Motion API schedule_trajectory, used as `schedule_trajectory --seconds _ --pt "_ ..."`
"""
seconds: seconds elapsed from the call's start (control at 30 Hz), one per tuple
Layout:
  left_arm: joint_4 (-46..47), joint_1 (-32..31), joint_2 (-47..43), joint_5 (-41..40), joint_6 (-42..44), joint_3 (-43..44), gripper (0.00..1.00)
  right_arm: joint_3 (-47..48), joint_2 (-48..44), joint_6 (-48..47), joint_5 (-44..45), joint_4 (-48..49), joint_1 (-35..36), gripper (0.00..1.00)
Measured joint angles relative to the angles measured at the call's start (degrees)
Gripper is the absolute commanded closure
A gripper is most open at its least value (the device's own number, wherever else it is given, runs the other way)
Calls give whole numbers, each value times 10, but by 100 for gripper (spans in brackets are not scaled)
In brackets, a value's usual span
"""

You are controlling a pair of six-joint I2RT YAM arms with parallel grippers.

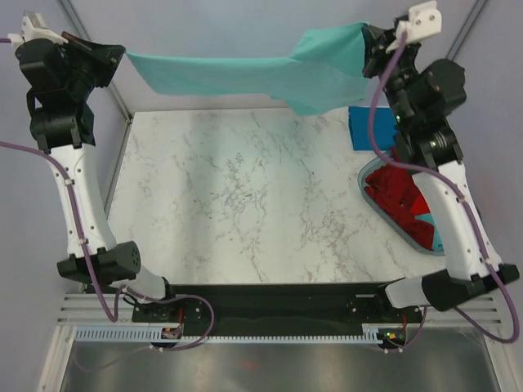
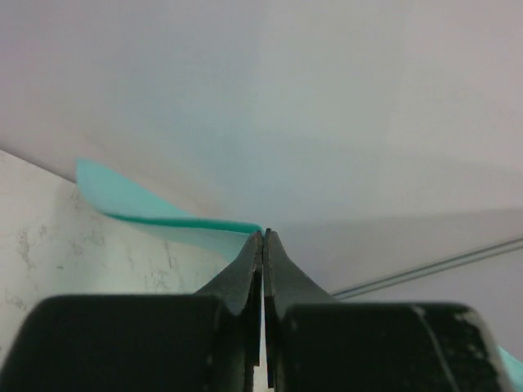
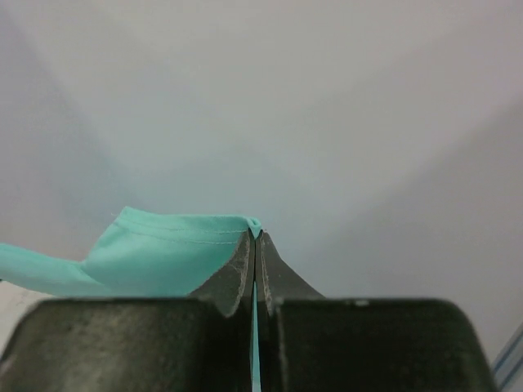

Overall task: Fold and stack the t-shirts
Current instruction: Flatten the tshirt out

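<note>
**A:** What do the left fingers (image 2: 245,273) and right fingers (image 3: 237,273) hold?

**B:** Each pair is pressed tight on an edge of the teal t-shirt (image 1: 245,73). It hangs stretched between them in the air, higher than the basket (image 1: 360,181) and out to its left.

**A:** Anything hard to see?

**B:** The right arm (image 1: 445,204) covers much of the basket and its red t-shirts (image 1: 396,196). It also covers part of the blue t-shirt (image 1: 368,126) just behind the basket.

**A:** The surroundings?

**B:** A white marbled worktop (image 1: 245,196) and pale grey walls (image 1: 229,24).
</note>
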Motion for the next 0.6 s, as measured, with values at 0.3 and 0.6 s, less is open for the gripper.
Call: schedule_trajectory --seconds 0.3,0.6 --pt "42 3 -248 -8 64 -428 98 -450 -295 81 -85 50 7 100" --pt "57 3 -308 -56 79 -847 98 -782 -388 226 -101 -20 41 100"
